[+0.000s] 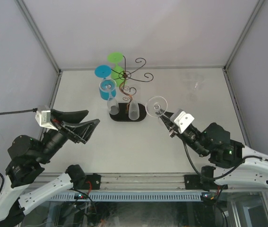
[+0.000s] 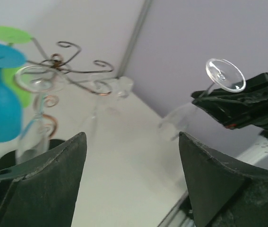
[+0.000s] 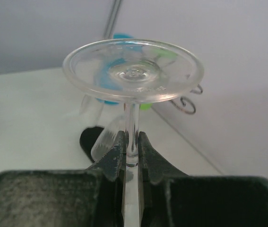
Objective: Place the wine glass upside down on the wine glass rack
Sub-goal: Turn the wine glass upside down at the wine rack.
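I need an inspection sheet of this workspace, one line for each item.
Surface: white table, no spill seen.
Job's things: wine glass held by its stem, foot up, right of the wine glass rack; blue glass, green glass and two clear glasses hang on it.
Clutter: clear glass object at the back right of the table.
Grippers: left gripper open, empty; right gripper shut on the stem.
Cables: black cable loops off the left arm.
Surroundings: grey walls, metal frame.

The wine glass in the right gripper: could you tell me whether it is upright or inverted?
Inverted: the wine glass has its round foot uppermost, above the right gripper, which is shut on the stem.
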You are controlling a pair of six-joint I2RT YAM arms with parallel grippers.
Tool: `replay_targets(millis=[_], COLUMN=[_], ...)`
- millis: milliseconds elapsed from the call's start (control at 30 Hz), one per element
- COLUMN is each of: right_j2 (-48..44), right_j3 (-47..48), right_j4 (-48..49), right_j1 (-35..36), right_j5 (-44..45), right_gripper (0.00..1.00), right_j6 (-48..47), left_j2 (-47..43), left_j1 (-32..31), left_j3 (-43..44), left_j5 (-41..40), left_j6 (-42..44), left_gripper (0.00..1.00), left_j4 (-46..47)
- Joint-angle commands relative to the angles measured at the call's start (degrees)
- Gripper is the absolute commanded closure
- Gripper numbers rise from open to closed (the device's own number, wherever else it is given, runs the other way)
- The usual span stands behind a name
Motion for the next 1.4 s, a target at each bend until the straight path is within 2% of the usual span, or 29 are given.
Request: replay_targets(millis=[0,100,133,233,400,500,600,700,867,933,1367], right_j2=[-0.1,-0.7,-0.8,-0.9,-0.6,0.1,-0.1,-0.9,-1.4,-1.4,1.2], right_j3=[2.2,2.3,2.4,3.5,4.0,3.2,1.9,0.4,-0.6,-1.2,-7.3], right_j4=[-11.2,-17.5,-21.1,-24.7,-26.8,-26.2,-24.5,-22.1,-20.6,-19.7,-5.2], right_j1=[0.3,0.2,-1.6,-8.4,-24.4,-32.5,-38.0,-42.2,-45.1,-45.1,-45.8], right_j5=[6.5,6.5,10.0,6.3,-14.2,-23.0,-30.4,-36.7,-40.0,-40.4,-37.2], right_gripper=[1.0,1.0,1.0,1.0,1.0,1.0,1.0,1.0,1.0,1.0,1.0], right_j6=[9.7,12.6,17.0,22.2,28.1,30.0,31.7,33.1,34.1,34.3,35.2], left_j2=[-3.5,-5.4,-6.6,-7.2,-6.4,-5.0,-4.1,-3.0,-1.7,-1.9,-11.1], left_j1=[0.1,0.1,0.1,0.1,0.2,0.3,1.3,5.7,21.6,26.2,27.3], left_j3=[1.0,-0.6,-2.4,-4.1,-5.1,-4.9,-5.2,-5.6,-8.6,-9.4,-11.8], left_j5=[-10.6,-13.9,-16.3,-18.3,-19.6,-20.7,-20.6,-15.7,1.8,5.2,1.7], left_j6=[6.0,6.4,6.3,5.9,4.8,4.8,5.2,5.0,3.2,2.9,6.3], left_gripper=[0.18,0.16,0.14,0.14,0.12,0.12,0.12,0.12,0.13,0.13,0.13], left_j4=[-10.1,-12.9,-14.8,-16.1,-16.7,-17.4,-17.2,-17.0,-13.9,-13.0,-18.1])
